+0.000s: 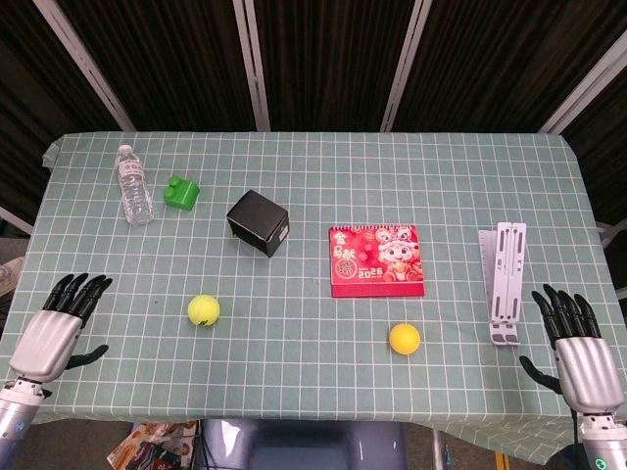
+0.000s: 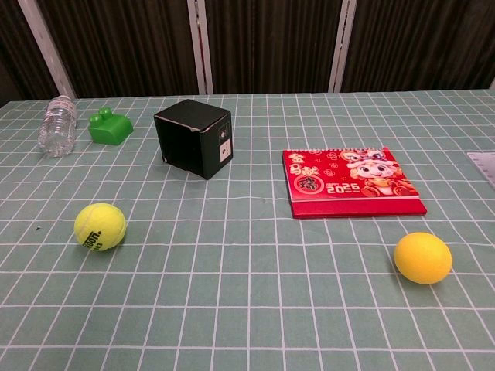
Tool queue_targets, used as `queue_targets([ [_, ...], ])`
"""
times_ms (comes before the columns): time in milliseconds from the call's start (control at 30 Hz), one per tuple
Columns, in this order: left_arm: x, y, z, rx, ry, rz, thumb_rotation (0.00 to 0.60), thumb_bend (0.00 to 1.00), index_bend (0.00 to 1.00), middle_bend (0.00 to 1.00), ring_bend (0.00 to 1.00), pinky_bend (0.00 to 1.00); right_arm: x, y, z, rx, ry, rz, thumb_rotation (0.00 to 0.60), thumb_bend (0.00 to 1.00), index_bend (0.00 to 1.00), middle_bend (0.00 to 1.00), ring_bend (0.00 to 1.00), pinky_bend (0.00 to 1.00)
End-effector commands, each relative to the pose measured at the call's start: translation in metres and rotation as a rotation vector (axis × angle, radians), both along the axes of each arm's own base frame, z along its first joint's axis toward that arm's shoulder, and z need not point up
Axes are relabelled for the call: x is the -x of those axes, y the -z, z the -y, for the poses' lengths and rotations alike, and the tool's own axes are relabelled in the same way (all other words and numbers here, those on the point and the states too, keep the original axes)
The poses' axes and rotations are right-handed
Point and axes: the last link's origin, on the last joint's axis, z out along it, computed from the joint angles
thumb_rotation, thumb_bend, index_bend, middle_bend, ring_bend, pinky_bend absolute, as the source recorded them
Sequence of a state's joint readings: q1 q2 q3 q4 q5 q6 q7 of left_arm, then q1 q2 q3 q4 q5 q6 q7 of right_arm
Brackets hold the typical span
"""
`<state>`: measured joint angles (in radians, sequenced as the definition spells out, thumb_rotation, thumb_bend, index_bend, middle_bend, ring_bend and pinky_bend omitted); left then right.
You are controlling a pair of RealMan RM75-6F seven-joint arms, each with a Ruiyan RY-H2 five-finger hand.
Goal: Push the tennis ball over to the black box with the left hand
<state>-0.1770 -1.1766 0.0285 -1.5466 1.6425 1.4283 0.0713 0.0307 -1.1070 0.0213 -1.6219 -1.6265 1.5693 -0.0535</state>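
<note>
Checked table (image 1: 294, 382), tennis ball (image 1: 204, 310) apart from black box (image 1: 258, 222), left hand (image 1: 59, 328) at near-left edge, fingers (image 1: 83, 290) spread

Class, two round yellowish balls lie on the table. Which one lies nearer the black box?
The tennis ball, greenish-yellow with printed lettering, left of the plain orange-yellow ball. It lies just in front of the black box; the other sits below the red calendar.

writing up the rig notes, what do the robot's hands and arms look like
Both the left hand and the right hand have black fingers on a smooth silver-grey palm shell, each with a black thumb at the side. Below each, a grey wrist section begins; the right one shows a small lit green ring near the frame's bottom edge. No sleeves are visible, but a loose black cable hangs by the right wrist.
</note>
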Motion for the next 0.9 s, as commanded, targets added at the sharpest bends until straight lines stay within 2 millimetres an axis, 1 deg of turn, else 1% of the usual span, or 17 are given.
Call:
queue_targets([
  [33, -0.001, 0.003, -0.001, 0.007, 0.003, -0.001, 0.600, 0.11, 0.00, 0.07, 0.00, 0.04, 0.000, -0.001, -0.002, 0.001, 0.003, 0.002, 0.600, 0.24, 0.00, 0.00, 0.00, 0.00],
  [200, -0.003, 0.012, -0.004, 0.039, 0.014, -0.009, 0.600, 0.12, 0.01, 0.09, 0.01, 0.04, 0.001, -0.003, -0.005, 0.001, 0.004, 0.001, 0.600, 0.24, 0.00, 0.00, 0.00, 0.00],
  [233, -0.004, 0.014, -0.004, 0.050, 0.025, -0.010, 0.600, 0.12, 0.03, 0.11, 0.02, 0.07, 0.001, -0.003, -0.006, 0.001, 0.002, 0.005, 0.600, 0.24, 0.00, 0.00, 0.00, 0.00],
  [300, -0.008, 0.023, -0.002, 0.088, 0.053, -0.006, 0.600, 0.12, 0.06, 0.17, 0.07, 0.20, 0.001, -0.003, -0.006, 0.002, 0.002, 0.005, 0.600, 0.24, 0.00, 0.00, 0.00, 0.00],
  [333, -0.010, 0.027, -0.001, 0.112, 0.065, -0.002, 0.600, 0.13, 0.11, 0.24, 0.13, 0.32, 0.001, -0.003, -0.006, 0.002, 0.002, 0.003, 0.600, 0.24, 0.00, 0.00, 0.00, 0.00],
  [367, -0.012, 0.031, 0.000, 0.131, 0.079, 0.004, 0.600, 0.14, 0.13, 0.28, 0.16, 0.38, 0.002, -0.004, -0.006, 0.002, 0.004, 0.003, 0.600, 0.24, 0.00, 0.00, 0.00, 0.00],
  [400, -0.014, 0.034, 0.001, 0.150, 0.092, 0.005, 0.600, 0.15, 0.18, 0.35, 0.22, 0.47, 0.002, -0.004, -0.006, 0.004, 0.006, 0.003, 0.600, 0.24, 0.00, 0.00, 0.00, 0.00],
  [433, -0.015, 0.038, 0.001, 0.169, 0.102, 0.007, 0.600, 0.18, 0.28, 0.45, 0.31, 0.58, 0.002, -0.004, -0.005, 0.006, 0.008, 0.004, 0.600, 0.24, 0.00, 0.00, 0.00, 0.00],
  [467, -0.017, 0.041, 0.002, 0.183, 0.112, 0.008, 0.600, 0.21, 0.36, 0.54, 0.39, 0.67, 0.003, -0.005, -0.005, 0.007, 0.011, 0.006, 0.600, 0.24, 0.00, 0.00, 0.00, 0.00],
  [533, -0.019, 0.047, 0.003, 0.211, 0.127, 0.007, 0.600, 0.25, 0.47, 0.64, 0.49, 0.75, 0.003, -0.005, -0.006, 0.008, 0.014, 0.007, 0.600, 0.24, 0.00, 0.00, 0.00, 0.00],
  [567, -0.020, 0.050, 0.003, 0.224, 0.136, 0.007, 0.600, 0.26, 0.51, 0.69, 0.52, 0.77, 0.003, -0.005, -0.006, 0.008, 0.014, 0.007, 0.600, 0.24, 0.00, 0.00, 0.00, 0.00],
  [633, -0.021, 0.055, 0.004, 0.242, 0.151, 0.006, 0.600, 0.28, 0.56, 0.72, 0.55, 0.78, 0.003, -0.005, -0.006, 0.004, 0.013, 0.008, 0.600, 0.24, 0.00, 0.00, 0.00, 0.00],
  [767, -0.021, 0.063, 0.009, 0.279, 0.159, -0.005, 0.600, 0.28, 0.61, 0.74, 0.56, 0.78, 0.004, -0.005, -0.006, -0.003, 0.018, 0.001, 0.600, 0.24, 0.00, 0.00, 0.00, 0.00],
  [900, -0.021, 0.071, 0.007, 0.290, 0.159, -0.031, 0.600, 0.28, 0.63, 0.74, 0.56, 0.78, 0.005, -0.005, -0.007, -0.004, 0.024, 0.004, 0.600, 0.24, 0.00, 0.00, 0.00, 0.00],
])
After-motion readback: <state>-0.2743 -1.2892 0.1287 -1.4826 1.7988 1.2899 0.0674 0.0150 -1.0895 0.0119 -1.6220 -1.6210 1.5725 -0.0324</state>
